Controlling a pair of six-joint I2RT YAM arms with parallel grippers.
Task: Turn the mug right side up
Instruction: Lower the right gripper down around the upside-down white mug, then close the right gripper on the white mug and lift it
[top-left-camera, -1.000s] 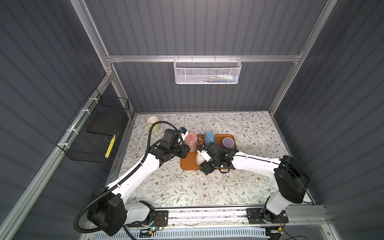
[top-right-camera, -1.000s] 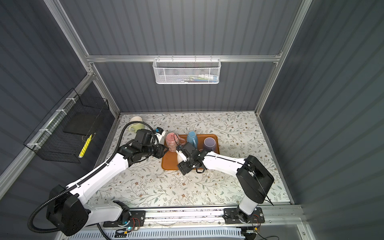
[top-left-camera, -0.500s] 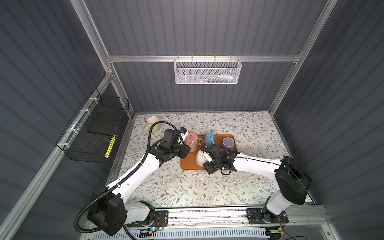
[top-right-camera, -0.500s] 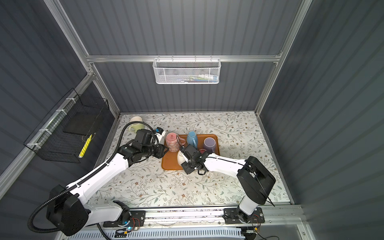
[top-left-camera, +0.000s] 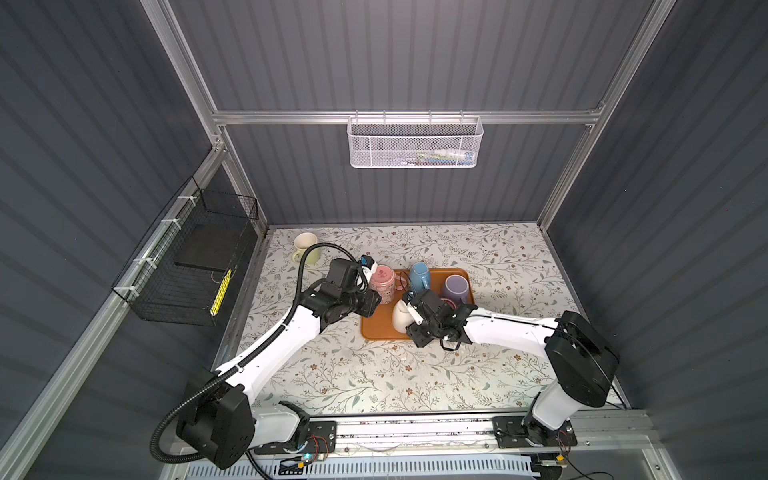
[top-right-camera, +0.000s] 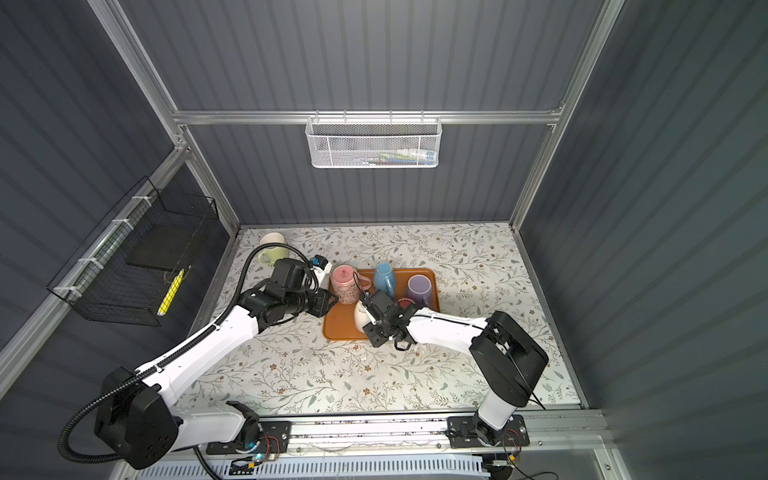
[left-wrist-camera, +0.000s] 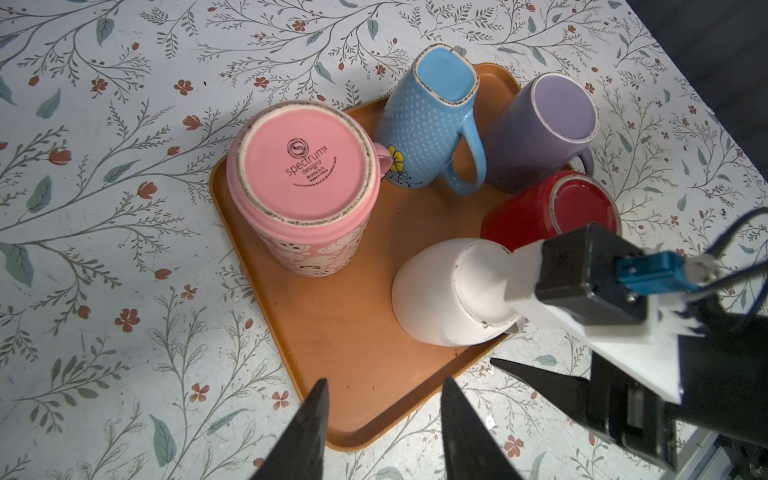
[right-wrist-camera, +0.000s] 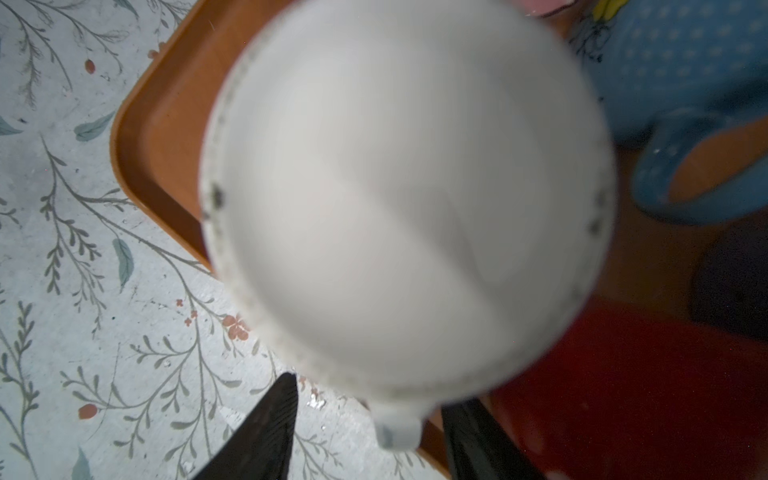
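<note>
Left gripper hung over the left edge of the orange tray, jaws apart, nothing between them. Pink mug stood base up at the tray's left. White mug sat base up at the tray's front edge, not yet righted. Right gripper straddled its handle, fingers parted on either side with a gap showing on one side; no clamp observed.
</note>
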